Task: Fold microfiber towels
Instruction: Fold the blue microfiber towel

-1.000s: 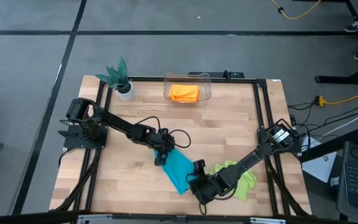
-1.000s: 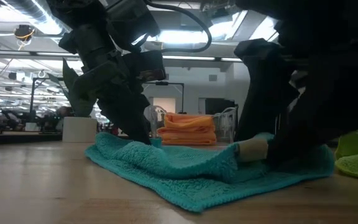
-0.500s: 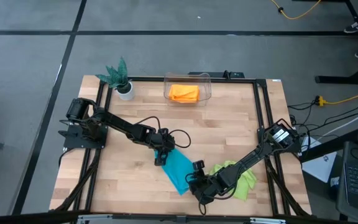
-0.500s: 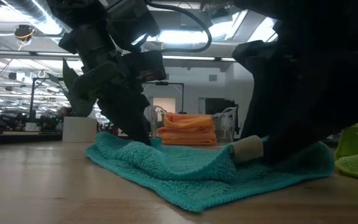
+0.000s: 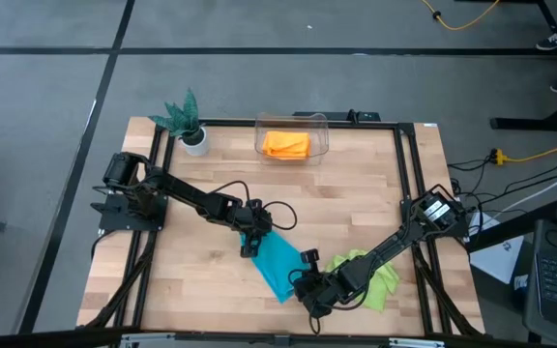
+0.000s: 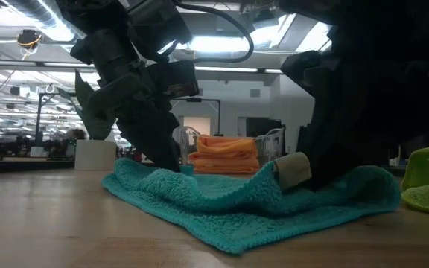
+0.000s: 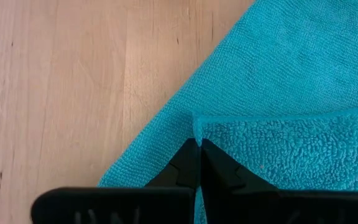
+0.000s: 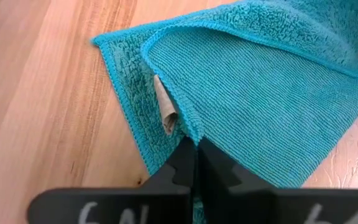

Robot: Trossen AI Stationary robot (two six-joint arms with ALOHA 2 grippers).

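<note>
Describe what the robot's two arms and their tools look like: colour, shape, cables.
Both arms are dark, slim and jointed, rising from black bases. A black cable loops beside the left tool; the right tool matches it. Each tool ends in two black, pointed fingers.

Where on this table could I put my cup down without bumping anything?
Bare wood lies right of the clear bin and in the near-left corner. It is crowded around the teal towel, pinched by both end effectors, with the lime towel beside it.
</note>
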